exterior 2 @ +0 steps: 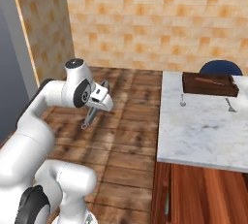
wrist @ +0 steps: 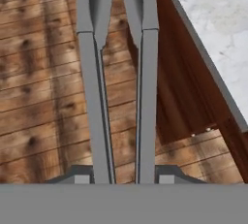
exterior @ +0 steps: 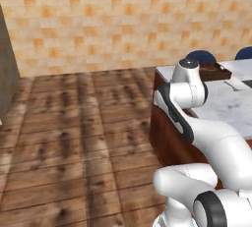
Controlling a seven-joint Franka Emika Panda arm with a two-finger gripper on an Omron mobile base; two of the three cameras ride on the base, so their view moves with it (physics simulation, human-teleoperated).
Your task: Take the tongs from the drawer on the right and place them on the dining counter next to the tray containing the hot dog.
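Note:
My gripper is shut on the tongs, which hang down from it over the wooden floor, left of the dining counter. In the hand view the tongs run as two long grey arms from my gripper up to the top edge. The counter's edge lies to their right. The dark brown tray sits at the counter's far end with the hot dog in it. A silver bar on the island's wooden side may be the drawer handle; I cannot tell if the drawer is open.
Two small silver utensils lie on the marble in front of the tray. Blue stools stand behind the counter. The tiled wall is at the back, and a grey wall stands left.

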